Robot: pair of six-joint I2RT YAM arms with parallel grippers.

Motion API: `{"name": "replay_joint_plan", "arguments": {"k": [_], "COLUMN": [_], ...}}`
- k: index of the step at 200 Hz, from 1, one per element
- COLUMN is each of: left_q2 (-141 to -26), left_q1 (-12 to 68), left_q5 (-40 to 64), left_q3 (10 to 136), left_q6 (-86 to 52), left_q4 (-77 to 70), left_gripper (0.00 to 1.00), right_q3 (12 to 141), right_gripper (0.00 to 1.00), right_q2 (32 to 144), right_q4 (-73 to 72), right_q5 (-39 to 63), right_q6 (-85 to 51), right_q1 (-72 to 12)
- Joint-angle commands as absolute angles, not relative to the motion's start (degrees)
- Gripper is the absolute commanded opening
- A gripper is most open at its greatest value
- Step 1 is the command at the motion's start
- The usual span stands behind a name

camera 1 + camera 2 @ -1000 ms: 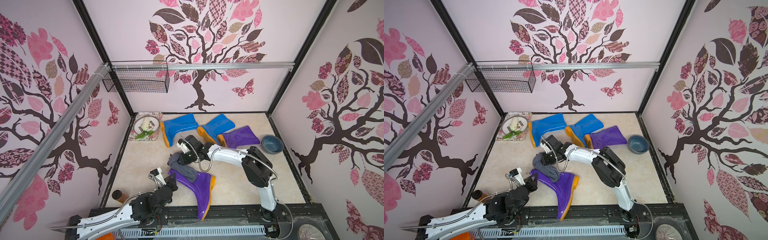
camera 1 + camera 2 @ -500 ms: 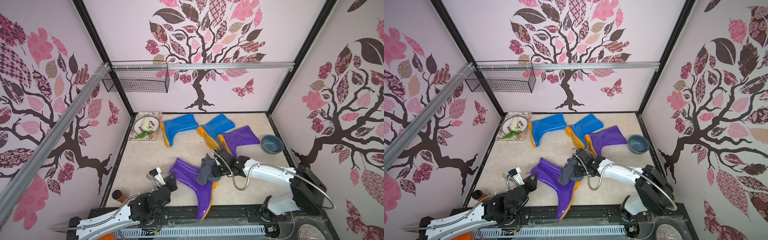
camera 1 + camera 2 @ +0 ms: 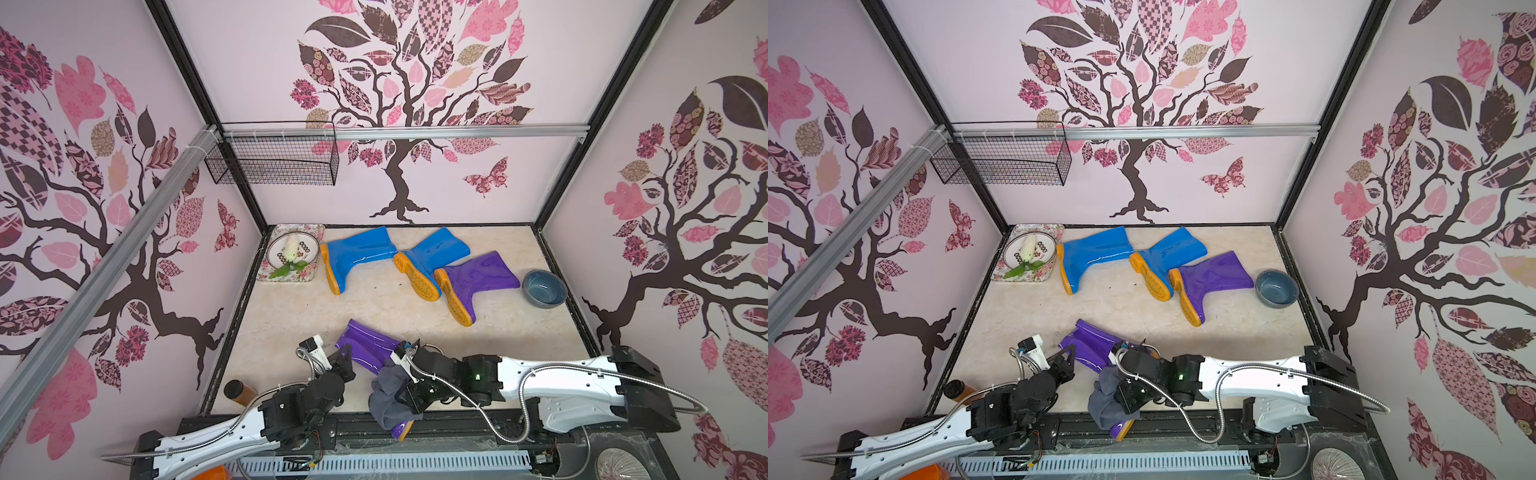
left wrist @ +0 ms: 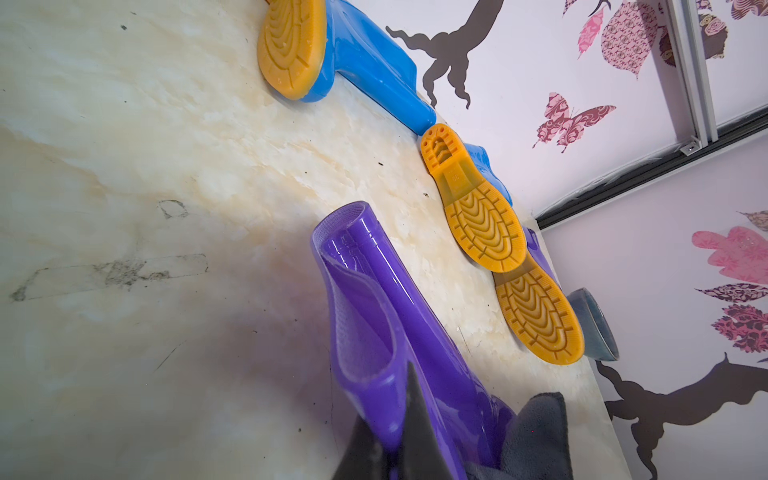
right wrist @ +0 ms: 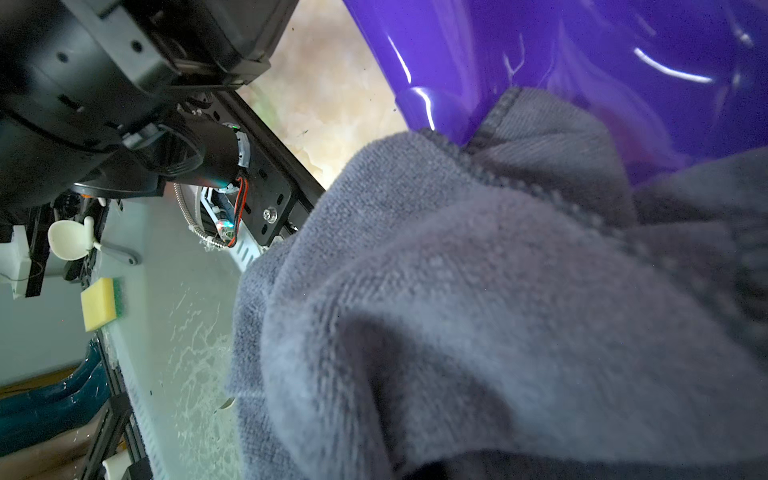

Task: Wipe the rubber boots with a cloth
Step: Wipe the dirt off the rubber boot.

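1. Marbled floor (image 3: 291, 324): far-left tray (image 3: 266, 276) holds a plate (image 3: 311, 254) with a white flower (image 3: 291, 249); bowl (image 3: 527, 282) far right.
2. Near edge: left gripper (image 3: 344, 360) pinches purple boot (image 3: 368, 345)'s cuff; right gripper (image 3: 409, 401) clamps cloth (image 3: 384, 405) on its foot.

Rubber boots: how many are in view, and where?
4. First blue boot beside the floral tray; second blue boot mid-back; back purple boot by the bowl; front purple boot at the near edge, partly under the cloth.

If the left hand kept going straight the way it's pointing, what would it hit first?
The near purple boot: the left hand is shut on its shaft, which runs straight ahead. Beyond is probably just floor.
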State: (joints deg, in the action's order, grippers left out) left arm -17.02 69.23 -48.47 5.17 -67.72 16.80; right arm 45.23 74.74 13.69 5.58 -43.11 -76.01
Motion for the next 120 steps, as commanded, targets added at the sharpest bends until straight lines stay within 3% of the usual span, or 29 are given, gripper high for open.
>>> {"name": "replay_joint_plan", "arguments": {"k": [1,32,53,82,120], "left_q2": [-16.2,-16.5,-16.8,-17.2,-18.3], "left_q1": [68.8,68.9,68.9,68.9,68.9], "left_q5": [-49.8,-49.5,-49.5,-49.5,-49.3], "left_q3": [0.3,0.2,0.2,0.2,0.4], "left_q6": [-67.1,-67.4,-67.5,-67.9,-67.5], "left_q4": [25.8,25.6,25.6,25.3,25.0], "left_gripper": [0.00,0.00,0.00,0.00,0.00], "right_q3": [43.4,43.0,51.7,62.8,73.9], "right_gripper": [0.00,0.00,0.00,0.00,0.00], "right_q2": [75.0,77.1,83.1,90.2,98.9], "right_q4": [14.0,16.3,21.3,16.2,16.4], "right_q5": [1.0,-0.5,2.0,4.2,4.8], "right_q6": [-43.5,-36.7,-33.0,-31.1,-31.3], "right_q1": [-70.5,-59.0,-59.9,-68.3,-66.6]}}
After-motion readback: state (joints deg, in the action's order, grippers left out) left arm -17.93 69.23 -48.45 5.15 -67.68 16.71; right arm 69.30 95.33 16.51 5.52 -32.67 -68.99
